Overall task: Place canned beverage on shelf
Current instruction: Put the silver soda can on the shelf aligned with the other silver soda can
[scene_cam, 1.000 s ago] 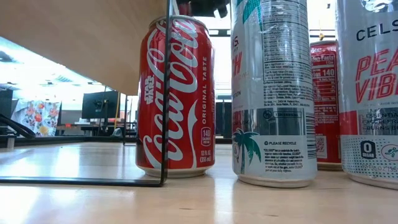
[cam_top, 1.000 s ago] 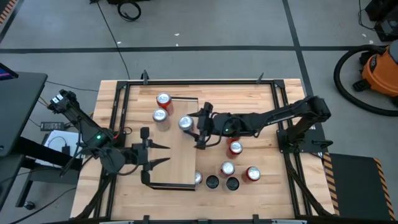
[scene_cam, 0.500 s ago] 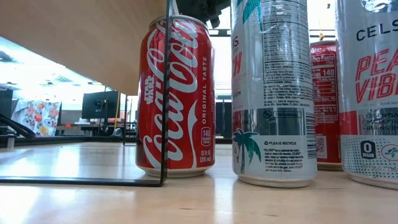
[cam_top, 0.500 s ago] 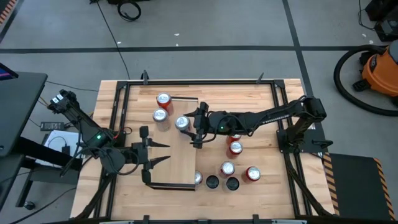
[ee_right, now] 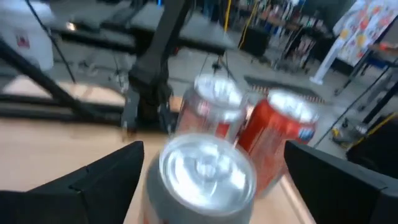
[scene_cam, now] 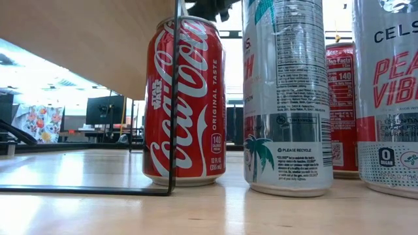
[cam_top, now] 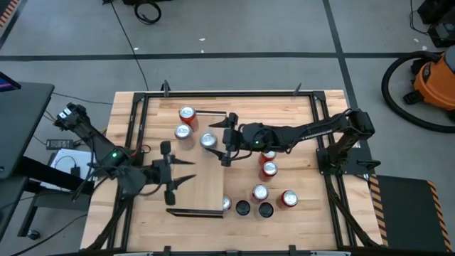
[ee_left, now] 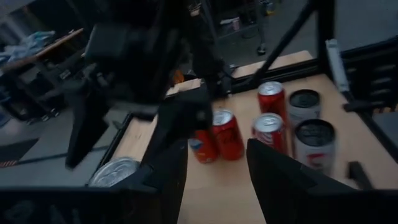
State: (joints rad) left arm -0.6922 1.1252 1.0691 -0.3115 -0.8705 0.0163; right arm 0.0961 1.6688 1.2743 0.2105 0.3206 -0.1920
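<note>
The right gripper [cam_top: 225, 139] reaches across the far part of the shelf [cam_top: 206, 186], its fingers spread wide on either side of a silver-topped can [cam_top: 207, 140] that stands upright on the board; no finger presses on it. This can sits just right of two more cans [cam_top: 185, 122] at the shelf's far left. The left gripper [cam_top: 186, 171] hovers over the shelf's near left part, fingers parted and holding nothing. More cans [cam_top: 268, 193] stand on the tabletop [cam_top: 298, 142] to the right of the shelf.
</note>
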